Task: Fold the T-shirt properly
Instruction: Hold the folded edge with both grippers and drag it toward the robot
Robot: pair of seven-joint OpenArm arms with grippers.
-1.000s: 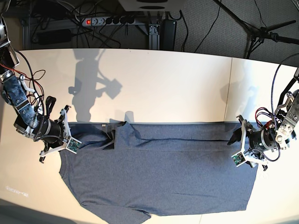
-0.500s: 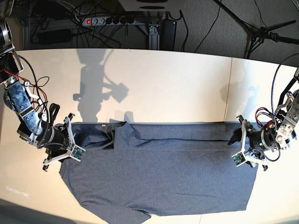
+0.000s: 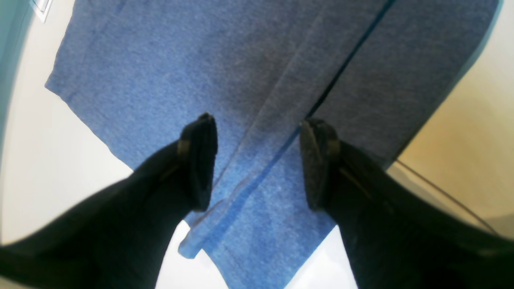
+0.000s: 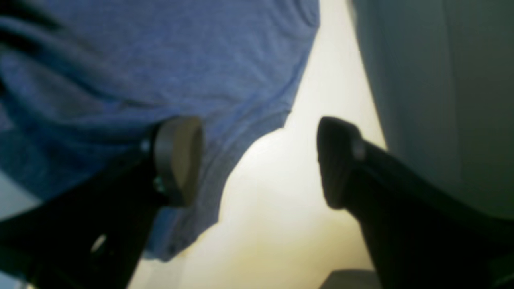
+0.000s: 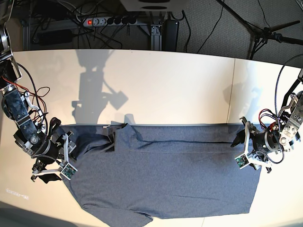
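The counter (image 5: 156, 85) is a pale cream, matte top made of two panels, with a seam running front to back near its right end. Hard light throws sharp arm shadows onto its far left part. Behind its far edge the floor is dark carpet, with a black power strip (image 5: 111, 21) showing a lit red switch, loose cables, a metal frame leg and a dark stand off to the far right.

The T-shirt (image 5: 161, 175) lies flat along the near half of the counter, heathered slate-blue, plain side up, reaching almost from the left edge to the right edge. Its far edge is straight, and a long lengthwise fold line runs just below that edge. A small bunched flap sits near the far left part of the cloth.

The left tool (image 3: 257, 160) hangs with its jaws spread wide over the shirt's right end, astride the fold line, gripping nothing. The right tool (image 4: 257, 160) is at the shirt's left end near the counter's left edge, jaws apart and empty: one finger is over the cloth border, the other over bare counter.
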